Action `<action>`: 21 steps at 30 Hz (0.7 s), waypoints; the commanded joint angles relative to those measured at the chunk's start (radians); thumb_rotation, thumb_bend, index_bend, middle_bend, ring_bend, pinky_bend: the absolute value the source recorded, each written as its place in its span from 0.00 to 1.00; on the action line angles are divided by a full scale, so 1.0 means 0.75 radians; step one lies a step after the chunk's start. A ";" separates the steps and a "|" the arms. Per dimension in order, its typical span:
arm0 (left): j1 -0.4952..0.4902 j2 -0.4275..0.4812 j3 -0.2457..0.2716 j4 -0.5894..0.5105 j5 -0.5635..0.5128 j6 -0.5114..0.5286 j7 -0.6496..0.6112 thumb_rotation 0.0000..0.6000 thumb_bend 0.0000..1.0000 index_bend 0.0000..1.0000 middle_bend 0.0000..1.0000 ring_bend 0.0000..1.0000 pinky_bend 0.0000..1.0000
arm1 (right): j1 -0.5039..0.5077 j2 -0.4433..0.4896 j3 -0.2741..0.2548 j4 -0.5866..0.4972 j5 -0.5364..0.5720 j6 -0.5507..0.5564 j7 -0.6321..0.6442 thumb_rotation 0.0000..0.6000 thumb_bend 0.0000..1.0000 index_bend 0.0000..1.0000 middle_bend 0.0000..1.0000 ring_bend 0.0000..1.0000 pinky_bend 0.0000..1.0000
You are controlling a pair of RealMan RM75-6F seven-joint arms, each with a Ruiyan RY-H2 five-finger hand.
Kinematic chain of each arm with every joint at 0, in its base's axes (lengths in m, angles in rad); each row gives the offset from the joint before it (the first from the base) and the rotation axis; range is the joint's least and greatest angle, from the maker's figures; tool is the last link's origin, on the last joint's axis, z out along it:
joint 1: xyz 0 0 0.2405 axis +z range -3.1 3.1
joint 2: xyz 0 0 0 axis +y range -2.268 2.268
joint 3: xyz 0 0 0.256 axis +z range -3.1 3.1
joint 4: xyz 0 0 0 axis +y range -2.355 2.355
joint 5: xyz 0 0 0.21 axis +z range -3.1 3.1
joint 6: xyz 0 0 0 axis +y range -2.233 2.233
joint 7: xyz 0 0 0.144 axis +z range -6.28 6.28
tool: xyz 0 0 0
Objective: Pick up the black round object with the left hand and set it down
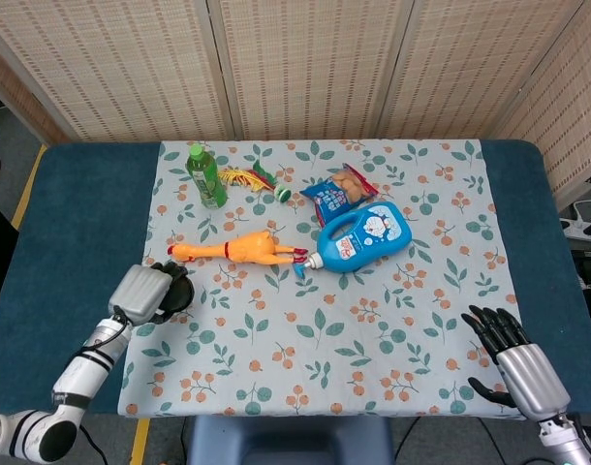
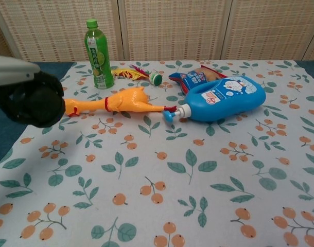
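Left hand: the left hand (image 1: 140,294) grips the black round object (image 1: 174,294), with the fingers wrapped around it; it sits at about 8 o'clock on the table, over the left edge of the flowered cloth (image 1: 373,358). In the chest view the hand (image 2: 10,69) shows at the far left, with the black round object (image 2: 36,100) beneath it.
Black round object: held in the left hand, off the cloth as the chest view shows it, just at 7 o'clock of the rubber chicken's head end. Whether it touches the chicken cannot be told.
Right hand: the right hand (image 1: 518,363) is at 4 o'clock by the near table edge, fingers spread apart, holding nothing. It does not show in the chest view.
Rubber chicken: the rubber chicken (image 1: 242,249) lies flat near the centre, lengthwise from 9 to 3 o'clock.
Blue bottle: the blue bottle (image 1: 365,236) lies on its side at 3 o'clock of the chicken, its cap pointing toward the chicken's feet.
Green bottle: the green bottle (image 1: 206,177) stands upright at 11 o'clock.
Snack bag: the snack bag (image 1: 339,191) lies at 12 o'clock of the blue bottle, touching it.
Table: the table (image 1: 73,232) has a dark blue top, with the cloth over its middle.
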 commanded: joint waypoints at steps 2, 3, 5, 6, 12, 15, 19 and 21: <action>-0.010 0.062 -0.070 -0.059 -0.051 -0.161 -0.042 1.00 0.74 0.69 0.72 0.58 0.76 | -0.010 0.010 0.003 0.002 -0.003 0.025 0.017 1.00 0.12 0.00 0.00 0.00 0.00; -0.021 0.157 -0.090 -0.175 -0.029 -0.126 -0.017 1.00 0.74 0.69 0.72 0.58 0.76 | -0.011 0.011 0.004 0.004 -0.006 0.029 0.021 1.00 0.12 0.00 0.00 0.00 0.00; -0.033 0.290 -0.124 -0.346 -0.003 -0.054 0.034 1.00 0.74 0.69 0.72 0.58 0.76 | -0.012 0.011 0.001 0.005 -0.011 0.031 0.028 1.00 0.12 0.00 0.00 0.00 0.00; -0.033 0.361 -0.147 -0.446 0.019 0.000 0.063 1.00 0.74 0.69 0.72 0.58 0.76 | -0.013 0.012 0.000 0.006 -0.013 0.033 0.031 1.00 0.12 0.00 0.00 0.00 0.00; 0.031 0.468 -0.163 -0.560 0.177 0.047 0.031 1.00 0.73 0.69 0.71 0.57 0.74 | -0.017 0.013 0.005 0.008 -0.008 0.039 0.034 1.00 0.12 0.00 0.00 0.00 0.00; 0.067 0.316 -0.104 -0.350 0.187 -0.078 -0.048 1.00 0.73 0.69 0.71 0.56 0.73 | -0.016 0.008 0.010 0.005 0.000 0.032 0.023 1.00 0.12 0.00 0.00 0.00 0.00; 0.049 0.086 -0.074 0.007 0.061 -0.316 -0.141 1.00 0.73 0.69 0.71 0.56 0.72 | -0.008 0.000 0.005 0.000 -0.001 0.005 0.000 1.00 0.12 0.00 0.00 0.00 0.00; 0.047 0.040 -0.085 0.089 0.058 -0.317 -0.137 1.00 0.74 0.69 0.71 0.56 0.72 | -0.008 -0.001 0.005 -0.001 0.000 0.000 -0.009 1.00 0.12 0.00 0.00 0.00 0.00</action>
